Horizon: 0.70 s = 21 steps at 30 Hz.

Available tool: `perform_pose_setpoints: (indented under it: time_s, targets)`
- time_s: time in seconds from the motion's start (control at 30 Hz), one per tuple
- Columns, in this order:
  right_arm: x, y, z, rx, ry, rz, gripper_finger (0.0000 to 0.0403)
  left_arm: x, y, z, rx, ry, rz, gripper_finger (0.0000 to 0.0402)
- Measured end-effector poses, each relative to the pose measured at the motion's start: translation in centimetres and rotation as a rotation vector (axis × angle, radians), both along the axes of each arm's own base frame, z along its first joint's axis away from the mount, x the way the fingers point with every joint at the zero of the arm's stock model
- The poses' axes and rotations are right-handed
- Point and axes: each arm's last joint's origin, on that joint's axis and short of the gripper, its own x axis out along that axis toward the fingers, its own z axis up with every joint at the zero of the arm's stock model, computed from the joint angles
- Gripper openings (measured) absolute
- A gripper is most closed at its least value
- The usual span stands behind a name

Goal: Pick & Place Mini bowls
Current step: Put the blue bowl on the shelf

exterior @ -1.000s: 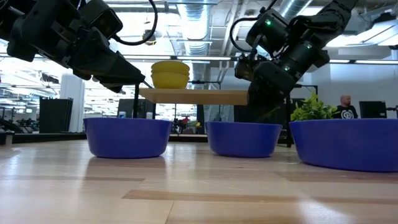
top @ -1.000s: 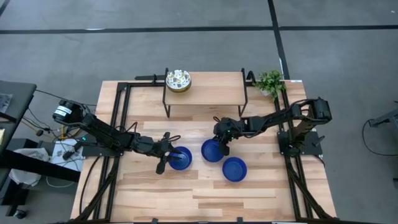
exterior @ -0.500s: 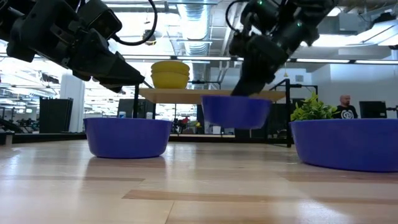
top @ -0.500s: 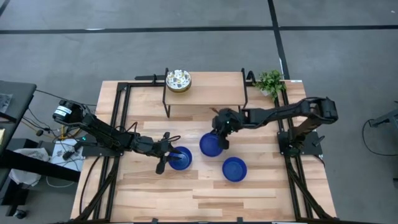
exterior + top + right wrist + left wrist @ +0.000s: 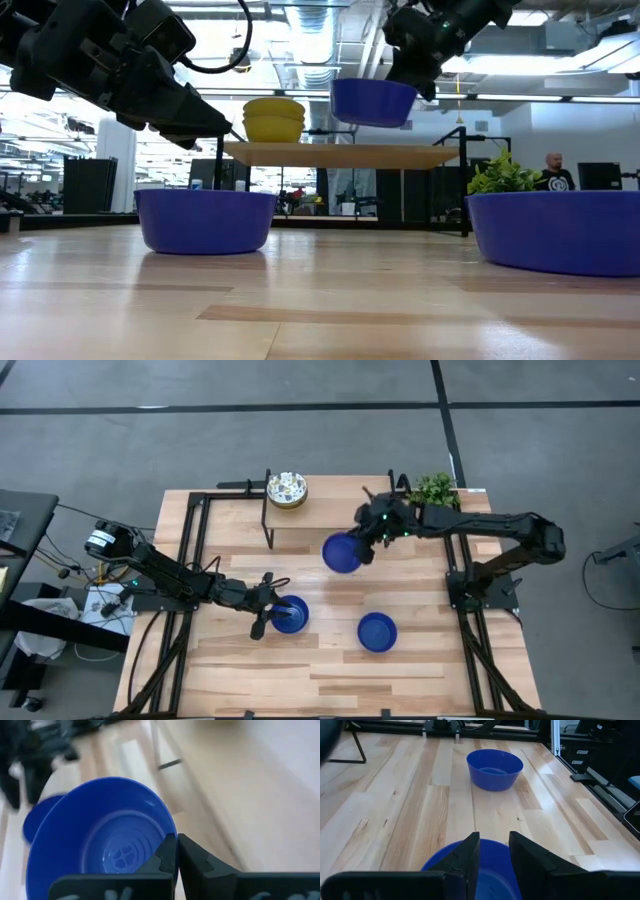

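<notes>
Counter: wooden counter [image 5: 330,670] is carrying a raised shelf [image 5: 345,490] toward 12 o'clock.
Right hand: right hand [image 5: 370,548] is grasping the rim of a blue bowl [image 5: 341,553], holding it in the air near the shelf's front edge.
Left hand: left hand [image 5: 270,612] is hovering above a second blue bowl [image 5: 290,614] toward 9 o'clock; not grasping it.
Third blue bowl [image 5: 377,631]: sitting alone toward 5 o'clock.
Patterned bowls [image 5: 287,489]: stacked on the shelf toward 11 o'clock.

Three blue bowls [image 5: 342,553] [image 5: 290,614] [image 5: 377,631] are showing; one patterned stack [image 5: 287,489], apparently several bowls, is sitting on the shelf [image 5: 340,495]; one plant [image 5: 434,491].
</notes>
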Motion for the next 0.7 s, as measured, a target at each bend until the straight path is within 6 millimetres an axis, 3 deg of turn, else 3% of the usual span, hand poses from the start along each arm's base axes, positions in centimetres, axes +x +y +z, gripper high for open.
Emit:
perform_pose_setpoints:
  time_s: [0.27,0.7]
  targets:
    - [0.0,-2.8,1.5,0.025,-0.017,-0.126,0.0,0.0,0.0,0.1,-0.009,-0.008,0.001,0.0104]
    - [-2.0,-8.3,2.2,0.045,-0.04,-0.343,0.0,0.0,0.0,0.2,-0.031,-0.011,0.004,0.0104]
